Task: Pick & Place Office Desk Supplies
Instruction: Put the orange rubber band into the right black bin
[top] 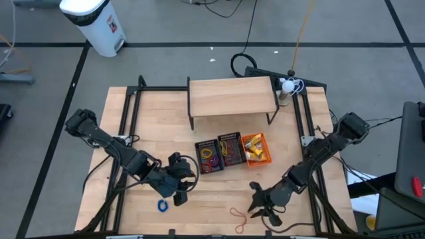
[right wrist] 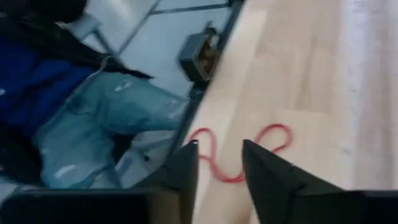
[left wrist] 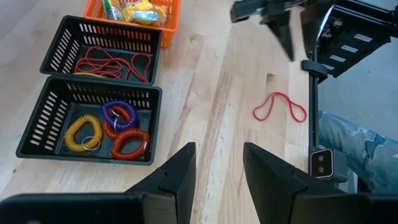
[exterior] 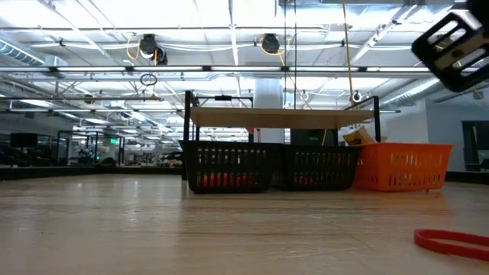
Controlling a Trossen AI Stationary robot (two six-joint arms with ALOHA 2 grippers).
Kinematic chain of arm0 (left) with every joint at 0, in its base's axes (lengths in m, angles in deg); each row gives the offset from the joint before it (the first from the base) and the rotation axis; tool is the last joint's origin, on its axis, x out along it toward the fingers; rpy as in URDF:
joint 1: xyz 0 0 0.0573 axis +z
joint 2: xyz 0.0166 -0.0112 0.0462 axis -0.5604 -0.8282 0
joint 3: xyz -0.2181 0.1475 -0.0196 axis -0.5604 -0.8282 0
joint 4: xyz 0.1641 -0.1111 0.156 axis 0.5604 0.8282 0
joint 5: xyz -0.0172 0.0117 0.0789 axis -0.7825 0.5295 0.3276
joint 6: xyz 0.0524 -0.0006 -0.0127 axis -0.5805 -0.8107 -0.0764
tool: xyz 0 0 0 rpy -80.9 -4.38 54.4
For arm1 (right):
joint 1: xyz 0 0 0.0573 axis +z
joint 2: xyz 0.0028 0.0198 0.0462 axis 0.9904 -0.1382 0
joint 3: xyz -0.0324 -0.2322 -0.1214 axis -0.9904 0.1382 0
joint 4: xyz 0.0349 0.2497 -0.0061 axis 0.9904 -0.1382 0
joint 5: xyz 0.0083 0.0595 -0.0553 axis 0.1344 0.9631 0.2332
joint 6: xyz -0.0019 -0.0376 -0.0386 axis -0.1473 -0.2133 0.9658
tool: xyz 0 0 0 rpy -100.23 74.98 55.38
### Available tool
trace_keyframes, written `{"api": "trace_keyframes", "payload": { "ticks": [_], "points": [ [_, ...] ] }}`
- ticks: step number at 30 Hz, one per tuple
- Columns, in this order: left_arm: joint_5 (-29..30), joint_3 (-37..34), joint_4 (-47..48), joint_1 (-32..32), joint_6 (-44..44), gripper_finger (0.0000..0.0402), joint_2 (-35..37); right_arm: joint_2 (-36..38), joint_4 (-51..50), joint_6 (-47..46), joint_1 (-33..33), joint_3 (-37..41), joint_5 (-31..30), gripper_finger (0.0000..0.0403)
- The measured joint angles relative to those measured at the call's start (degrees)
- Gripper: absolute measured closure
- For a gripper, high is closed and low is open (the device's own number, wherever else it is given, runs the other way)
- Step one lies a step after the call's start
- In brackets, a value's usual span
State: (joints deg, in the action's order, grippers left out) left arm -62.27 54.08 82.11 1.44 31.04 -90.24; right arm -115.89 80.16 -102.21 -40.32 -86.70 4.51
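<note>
Most supplies sit sorted in the three baskets (top: pixel 230 157). A red rubber band (top: pixel 239 216) and blue ring (top: pixel 162 206) remain on the table (both loose). Right gripper (top: pixel 260 204), empty and parted, hovers beside the band; left gripper (top: pixel 180 188), also parted, holds nothing.

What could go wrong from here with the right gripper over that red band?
1. The red elastic loop lies flat near the table's front edge; a nudge from the right gripper could push it off.
2. It is thin and flat, so the open fingers may close on bare wood.
3. The left gripper sits close to the blue ring and could knock it.
</note>
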Motion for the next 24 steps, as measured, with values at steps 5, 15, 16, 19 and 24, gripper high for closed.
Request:
{"api": "trace_keyframes", "payload": {
  "ticks": [5,15,16,19,24],
  "points": [
    [0.0,0.0,0.0,0.0,0.0,0.0268,0.0,-2.0,-0.5,0.2,0.0,0.0,-3.8,0.0223],
    [1.3,0.0,0.0,-0.1,0.1,0.0268,0.0,-9.7,1.1,-3.8,0.0,0.0,-4.0,0.0157],
    [1.5,0.0,0.0,-0.1,0.1,0.0268,0.0,-10.6,1.8,-4.1,0.0,0.0,-4.0,0.0157],
    [1.5,0.0,0.0,-0.1,0.1,0.0268,0.0,-13.2,5.9,-4.1,0.0,0.0,-3.8,0.0157],
    [1.5,0.0,0.0,-0.1,0.3,0.0268,0.0,-17.3,12.2,-3.9,0.0,0.0,-3.8,0.0164]
  ]
}}
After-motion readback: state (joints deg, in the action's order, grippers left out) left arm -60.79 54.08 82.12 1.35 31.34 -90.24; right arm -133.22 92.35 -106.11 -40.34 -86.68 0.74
